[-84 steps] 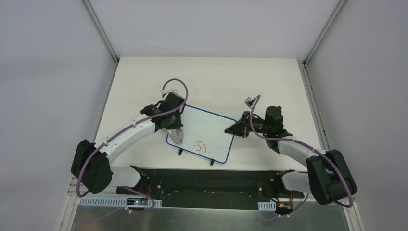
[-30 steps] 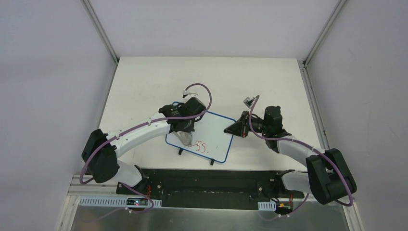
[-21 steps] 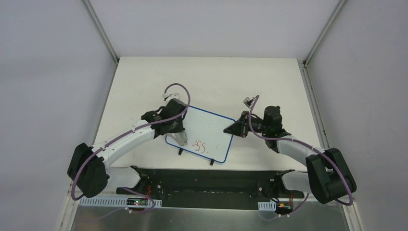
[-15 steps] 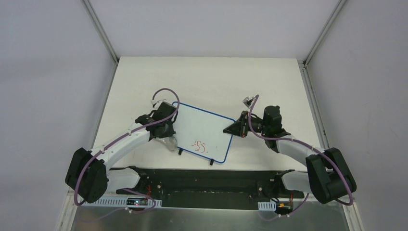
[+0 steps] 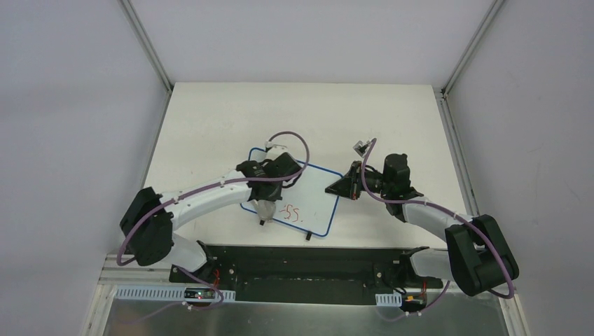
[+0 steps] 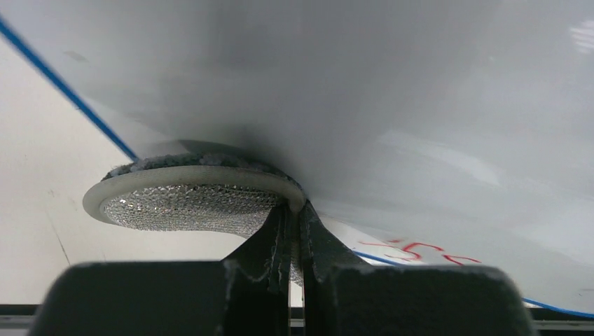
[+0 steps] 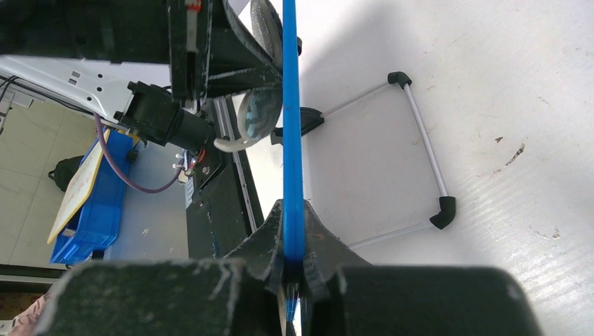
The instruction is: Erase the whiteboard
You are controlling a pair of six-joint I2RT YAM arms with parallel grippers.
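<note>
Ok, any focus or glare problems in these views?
Left wrist: the whiteboard is soft and shadowed around the eraser pad, faint glare top right; red writing visible. Right wrist: its blue edge sharp, jaws dark and slightly soft. Top external: evenly lit, sharp.

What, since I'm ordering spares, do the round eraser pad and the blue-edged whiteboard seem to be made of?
Round white-rimmed eraser pad: probably sparkly mesh backing over fuzzy grey felt, judging by the glittering weave and fluffy edge. Blue-edged whiteboard: smooth, glossy, perhaps coated metal or plastic; it shows soft reflections.
</note>
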